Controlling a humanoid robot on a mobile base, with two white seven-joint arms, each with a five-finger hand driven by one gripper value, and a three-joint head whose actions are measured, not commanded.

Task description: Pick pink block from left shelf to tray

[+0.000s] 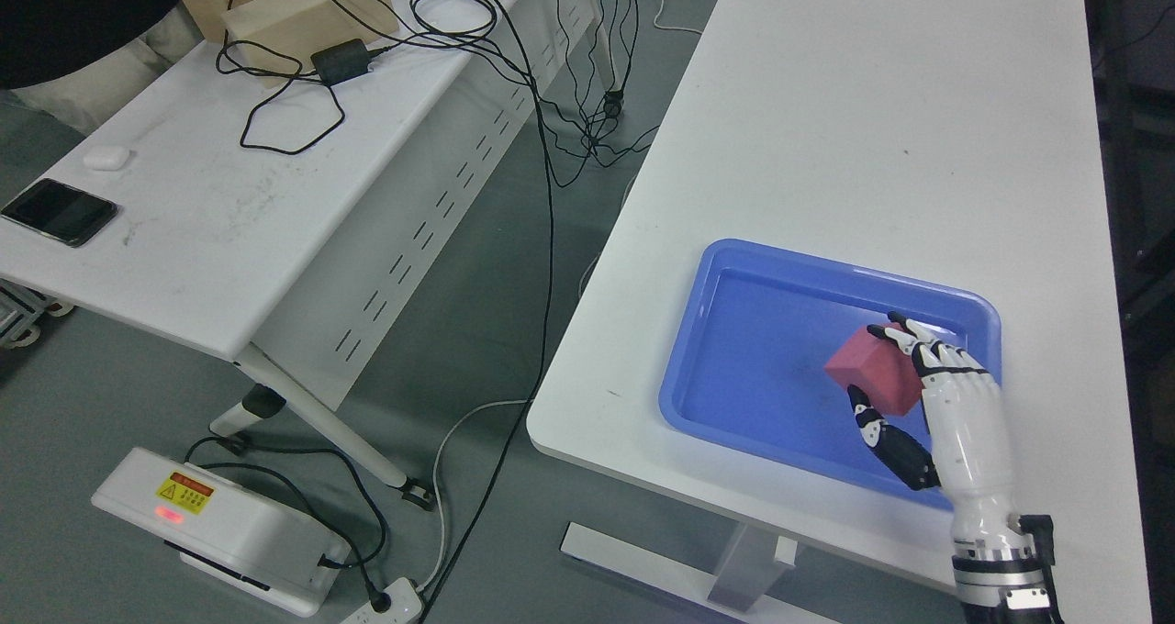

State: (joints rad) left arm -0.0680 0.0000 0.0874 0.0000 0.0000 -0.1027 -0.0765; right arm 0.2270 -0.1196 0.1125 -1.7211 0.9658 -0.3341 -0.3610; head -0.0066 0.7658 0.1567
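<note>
Far off to my left, across a gap of floor strewn with cables, a second worktop carries a phone and wooden blocks. Nothing crowds my right hand. It reaches forward over the blue tray, thumb and fingers closed around the pink block, held tilted above the tray's floor.

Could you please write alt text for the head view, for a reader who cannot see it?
The robot's white right hand grips a pink rectangular block over the shallow blue plastic tray on a white table. To the left, a second white table carries a black phone, black cables and pale wooden blocks.
</note>
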